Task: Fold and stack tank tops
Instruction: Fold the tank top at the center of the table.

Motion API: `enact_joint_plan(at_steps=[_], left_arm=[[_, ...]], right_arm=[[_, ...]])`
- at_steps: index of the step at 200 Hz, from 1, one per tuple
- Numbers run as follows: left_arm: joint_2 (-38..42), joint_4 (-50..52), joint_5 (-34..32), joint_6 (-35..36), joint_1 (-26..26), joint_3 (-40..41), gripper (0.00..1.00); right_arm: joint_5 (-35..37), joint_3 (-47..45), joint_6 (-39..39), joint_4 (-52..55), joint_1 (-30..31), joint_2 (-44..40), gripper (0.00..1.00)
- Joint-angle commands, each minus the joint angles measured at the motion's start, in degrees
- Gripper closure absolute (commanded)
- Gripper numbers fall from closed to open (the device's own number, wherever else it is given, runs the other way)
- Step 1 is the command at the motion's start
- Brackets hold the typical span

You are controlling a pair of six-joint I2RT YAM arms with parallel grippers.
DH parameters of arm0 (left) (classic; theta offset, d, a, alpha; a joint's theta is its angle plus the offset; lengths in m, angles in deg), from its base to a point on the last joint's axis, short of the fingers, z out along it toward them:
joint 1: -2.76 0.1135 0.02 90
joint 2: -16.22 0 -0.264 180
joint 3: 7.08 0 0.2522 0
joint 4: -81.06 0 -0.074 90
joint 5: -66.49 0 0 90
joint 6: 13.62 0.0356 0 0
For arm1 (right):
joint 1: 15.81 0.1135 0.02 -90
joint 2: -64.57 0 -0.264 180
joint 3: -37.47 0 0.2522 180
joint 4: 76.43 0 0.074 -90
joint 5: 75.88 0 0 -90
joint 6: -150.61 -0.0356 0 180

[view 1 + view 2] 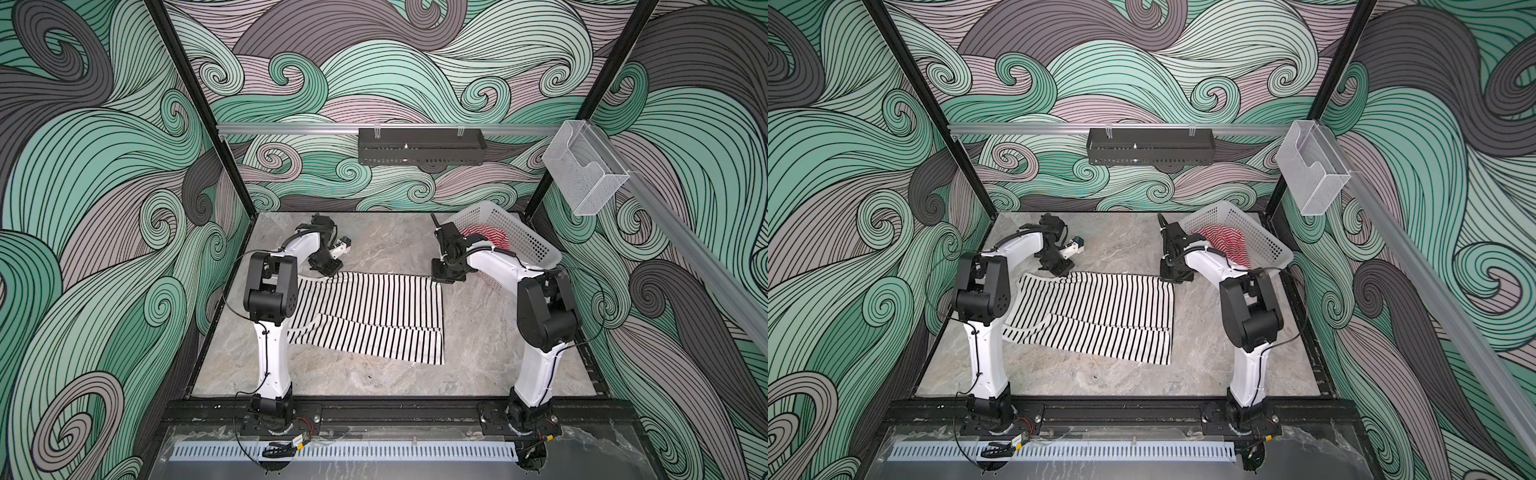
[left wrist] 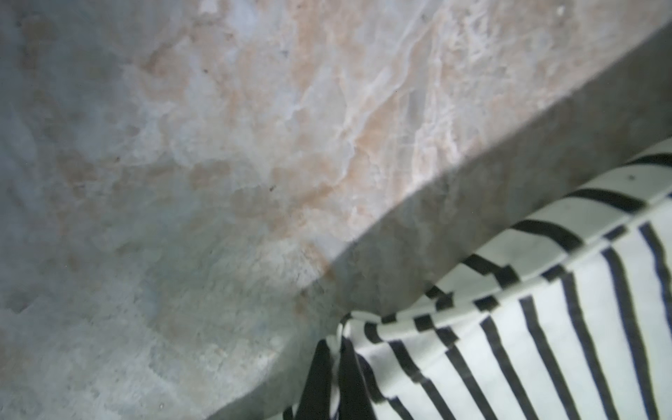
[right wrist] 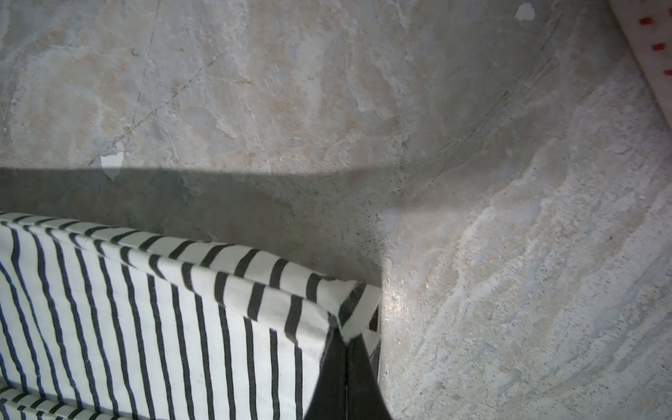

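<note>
The right arm [image 1: 494, 262] hides part of the red-and-white top [image 1: 486, 237] inside the basket [image 1: 524, 239]

Left arm [image 1: 272, 353] and right arm [image 1: 536, 370] reach forward low, left fingers [image 2: 316, 385] and right fingers [image 3: 332, 385] pinched shut.

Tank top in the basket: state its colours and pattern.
The tank top in the basket is red-and-white striped, clearest in a top view.

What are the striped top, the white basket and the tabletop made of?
The black-and-white top looks like soft matte knit cloth: it creases and folds. The basket: white plastic, perforated walls. The tabletop: grey veined stone, perhaps printed.
</note>
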Motion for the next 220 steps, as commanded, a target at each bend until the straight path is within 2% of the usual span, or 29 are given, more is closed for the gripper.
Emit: enact_joint_plan(at_steps=[1, 63, 87, 124, 220], left_arm=[[5.4, -1.7, 1.7, 0.3, 0.5, 3.1, 1.0], [14.0, -6.9, 1.5, -0.4, 0.4, 12.2, 1.0], [15.7, -5.2, 1.9, 0.8, 0.3, 14.2, 1.0], [19.3, -7.3, -0.5, 2.0, 0.3, 20.8, 1.0], [23.2, -8.1, 0.0, 1.4, 0.3, 29.3, 1.0]], right_arm=[[-0.8, -2.8, 0.0, -1.4, 0.0, -2.9, 1.0], [-4.1, -10.1, -0.5, -4.4, 0.3, -7.4, 1.0], [-4.6, -12.8, -0.4, -4.8, 1.1, -9.0, 1.0], [-5.0, -17.6, -1.3, -6.2, 2.4, -11.2, 1.0], [-5.1, -24.5, -4.0, -7.9, 4.7, -14.4, 1.0]])
